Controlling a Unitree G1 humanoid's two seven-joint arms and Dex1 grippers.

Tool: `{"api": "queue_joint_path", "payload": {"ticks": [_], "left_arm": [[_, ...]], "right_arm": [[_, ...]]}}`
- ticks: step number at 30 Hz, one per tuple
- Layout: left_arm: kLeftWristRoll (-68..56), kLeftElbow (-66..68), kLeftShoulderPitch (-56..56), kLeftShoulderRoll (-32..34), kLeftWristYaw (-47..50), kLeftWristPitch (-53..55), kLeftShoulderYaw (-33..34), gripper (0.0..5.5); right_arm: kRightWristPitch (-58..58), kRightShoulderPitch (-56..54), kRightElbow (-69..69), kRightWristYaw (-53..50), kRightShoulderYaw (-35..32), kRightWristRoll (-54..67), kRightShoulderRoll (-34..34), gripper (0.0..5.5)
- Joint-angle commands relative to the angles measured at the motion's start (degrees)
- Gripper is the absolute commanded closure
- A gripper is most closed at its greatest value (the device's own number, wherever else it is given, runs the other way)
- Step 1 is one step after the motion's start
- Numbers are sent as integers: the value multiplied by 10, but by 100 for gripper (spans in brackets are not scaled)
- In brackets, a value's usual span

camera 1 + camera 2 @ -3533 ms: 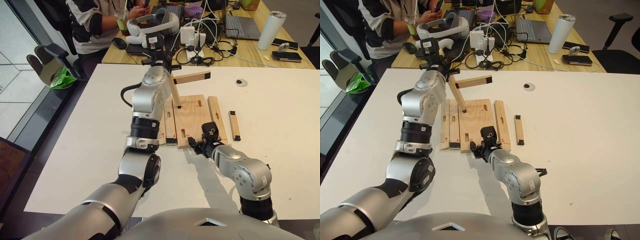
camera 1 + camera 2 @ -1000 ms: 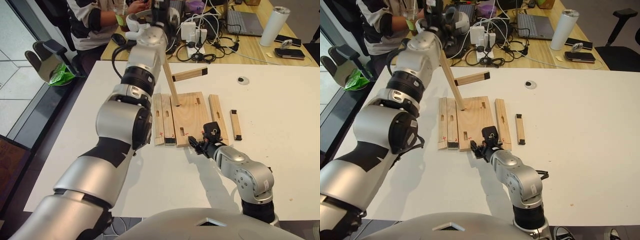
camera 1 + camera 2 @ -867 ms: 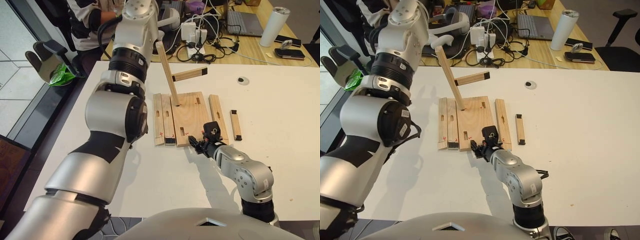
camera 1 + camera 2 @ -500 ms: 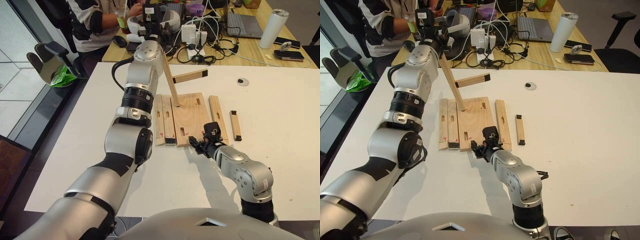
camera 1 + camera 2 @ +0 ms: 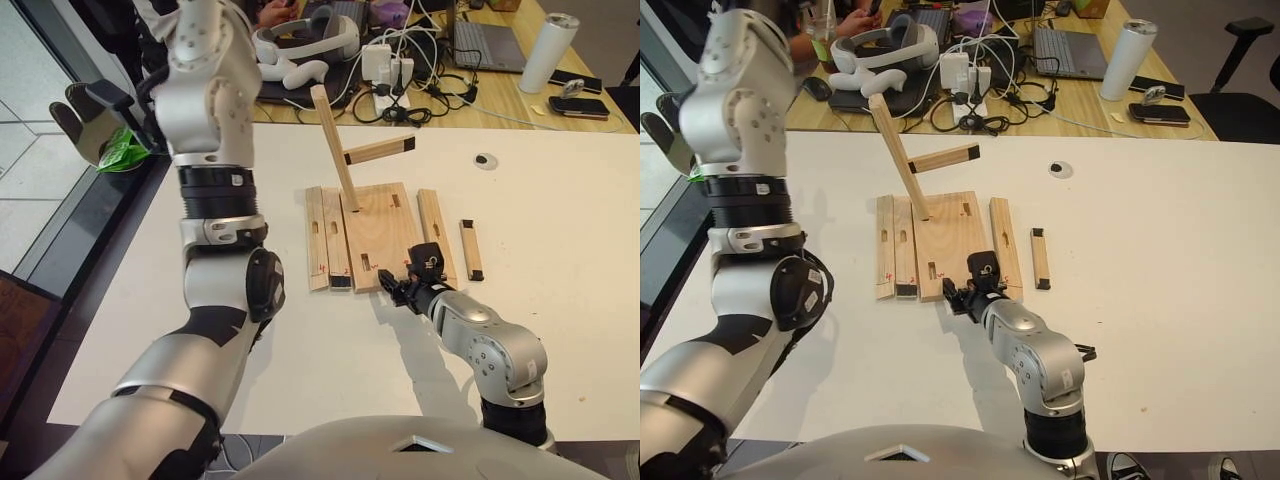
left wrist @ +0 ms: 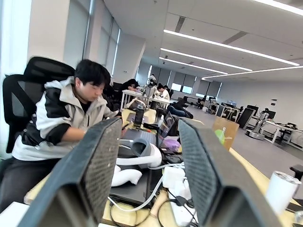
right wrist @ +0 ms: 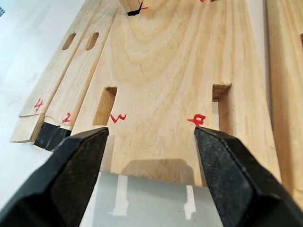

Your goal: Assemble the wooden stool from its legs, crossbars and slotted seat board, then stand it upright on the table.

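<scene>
Seat board [image 5: 385, 225] lies flat mid-bench [image 5: 560, 220]. I count four slots in it, and one holds the single standing leg [image 5: 334, 150], which tilts up and to the left, with one piece joined to it, jutting out to the right.

Loose parts, four:
- Two long pieces [image 5: 316, 240] lie side by side against the board's left edge.
- One long piece [image 5: 433, 225] lies just beside its right edge.
- One short bar [image 5: 468, 250] lies farthest right.

Right hand [image 5: 405, 290] is released, fingers spread at the board's near edge, partly covering it. Left hand [image 6: 149, 123] is released and raised, with nothing between its fingers, facing the desks behind.
</scene>
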Motion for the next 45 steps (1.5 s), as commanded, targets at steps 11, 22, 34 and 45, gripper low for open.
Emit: {"api": "queue_joint_path", "payload": {"ticks": [11, 22, 34, 45], "left_arm": [[-49, -451, 386, -58, -4, 454, -26, 267], [-61, -469, 408, -278, 19, 598, -8, 267], [-66, -345, 403, -32, -63, 519, -236, 267], [-5, -166, 363, -25, -107, 379, -311, 267]], "right_arm": [[-58, -2, -29, -50, -68, 1, 45, 209], [-83, -6, -13, -73, -67, 2, 58, 209], [-134, -19, 17, -109, -73, 15, 74, 209], [-172, -95, 77, -137, -79, 35, 81, 209]]}}
